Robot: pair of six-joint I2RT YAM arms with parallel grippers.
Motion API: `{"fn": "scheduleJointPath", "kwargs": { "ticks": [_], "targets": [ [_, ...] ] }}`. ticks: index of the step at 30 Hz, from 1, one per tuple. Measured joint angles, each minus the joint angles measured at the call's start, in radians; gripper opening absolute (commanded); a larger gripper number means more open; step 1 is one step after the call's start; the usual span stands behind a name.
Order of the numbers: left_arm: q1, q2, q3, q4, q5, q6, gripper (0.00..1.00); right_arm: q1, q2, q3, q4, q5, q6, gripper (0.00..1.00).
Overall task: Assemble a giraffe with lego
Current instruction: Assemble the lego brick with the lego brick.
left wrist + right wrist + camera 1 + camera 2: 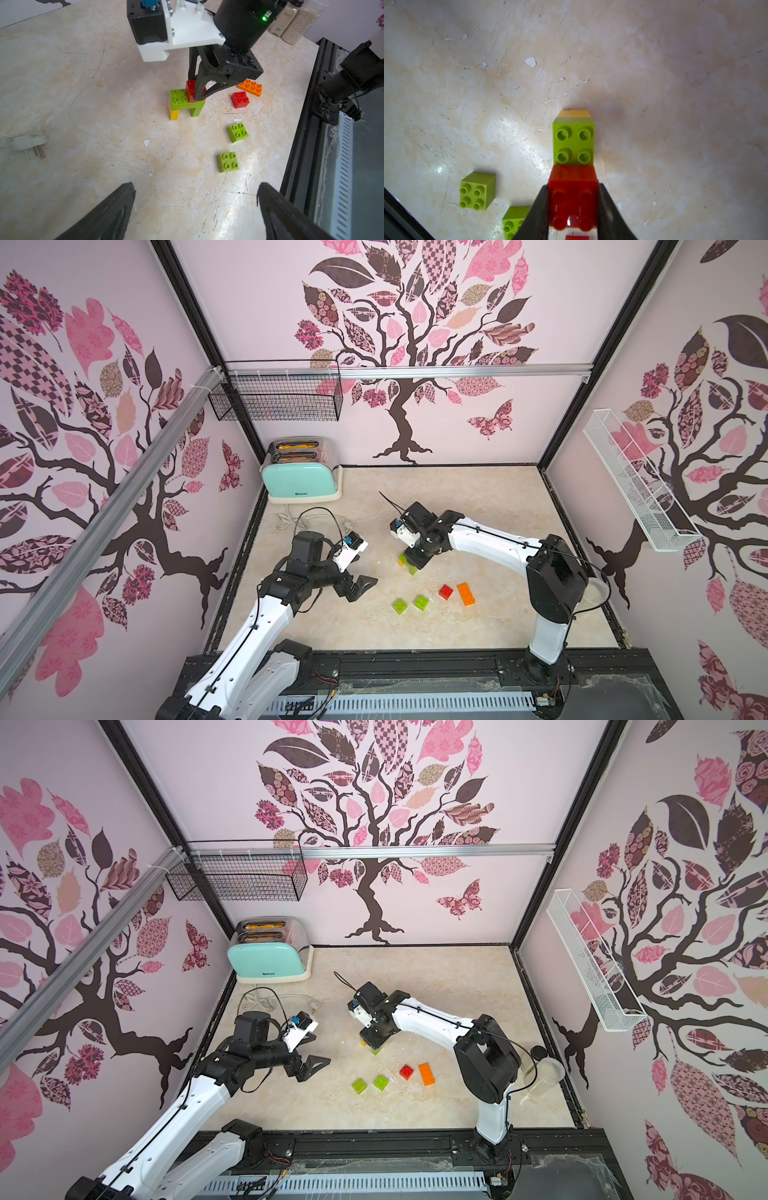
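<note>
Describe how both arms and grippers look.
The left arm and right arm have white links, black joints and thin black cables along them. Each wrist carries a white camera mount with a blue connector. The left gripper and right gripper have black, tapering fingers. A green light glows on the right wrist.

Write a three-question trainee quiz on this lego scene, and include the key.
1. True or false: the left pincer is holding a brick.
2. What is the right pincer shut on? A) nothing B) the red brick atop the half-built giraffe C) the yellow leg brick
3. How many loose bricks lie on the table, apart from the giraffe?

Key:
1. False. It is open and empty.
2. B.
3. Four: two lime green bricks, a loose red brick and an orange brick.
</note>
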Motion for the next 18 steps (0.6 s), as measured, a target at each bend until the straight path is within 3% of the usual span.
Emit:
{"fn": "scheduleJointPath", "kwargs": {
  "ticks": [18],
  "targets": [
    [0.000,0.005,0.000,0.000,0.002,0.000,0.98,-0.001,-0.002,0.016,-0.055,-0.008,0.044,0.00]
  ]
}}
